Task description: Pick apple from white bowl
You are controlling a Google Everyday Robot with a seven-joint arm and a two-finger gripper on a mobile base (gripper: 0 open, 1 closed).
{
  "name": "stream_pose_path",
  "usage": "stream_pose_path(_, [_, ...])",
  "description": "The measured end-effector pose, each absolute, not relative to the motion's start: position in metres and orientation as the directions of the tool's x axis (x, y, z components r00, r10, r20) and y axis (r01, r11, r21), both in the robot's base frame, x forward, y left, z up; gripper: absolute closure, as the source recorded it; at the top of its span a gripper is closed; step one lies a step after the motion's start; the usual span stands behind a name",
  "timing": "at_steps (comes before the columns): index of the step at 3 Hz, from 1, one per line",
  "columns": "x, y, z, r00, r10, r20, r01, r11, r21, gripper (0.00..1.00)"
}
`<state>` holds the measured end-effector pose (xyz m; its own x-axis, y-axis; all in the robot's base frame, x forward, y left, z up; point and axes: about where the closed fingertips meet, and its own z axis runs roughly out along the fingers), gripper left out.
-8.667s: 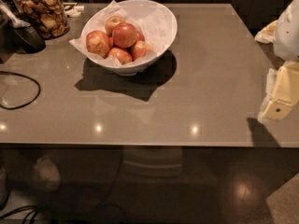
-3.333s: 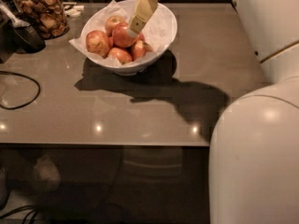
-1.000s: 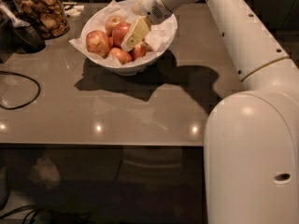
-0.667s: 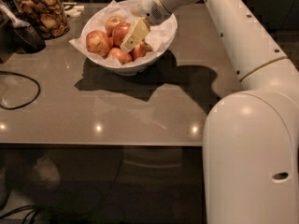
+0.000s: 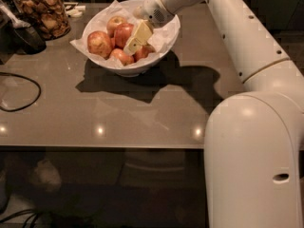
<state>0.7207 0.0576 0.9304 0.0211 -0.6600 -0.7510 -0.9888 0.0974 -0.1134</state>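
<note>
Your gripper (image 5: 132, 44): come down from over the far rim into the white bowl (image 5: 135, 69), now at the right flank of the apple (image 5: 122, 32), which sits mid-bowl just left of it; it is open

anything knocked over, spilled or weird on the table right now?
Nothing stands out. The white bowl sits upright on the table, its paper liner poking past the rim, all fruit inside. The gripper is down in the bowl beside the apple. The snack jar stands upright; no spill.
</note>
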Motion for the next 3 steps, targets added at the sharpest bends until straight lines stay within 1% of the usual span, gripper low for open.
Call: stream_pose_path(3, [0.7319,0.0499,0.9216,0.013,-0.685,-0.728,-0.987,0.11,-0.121,0.0])
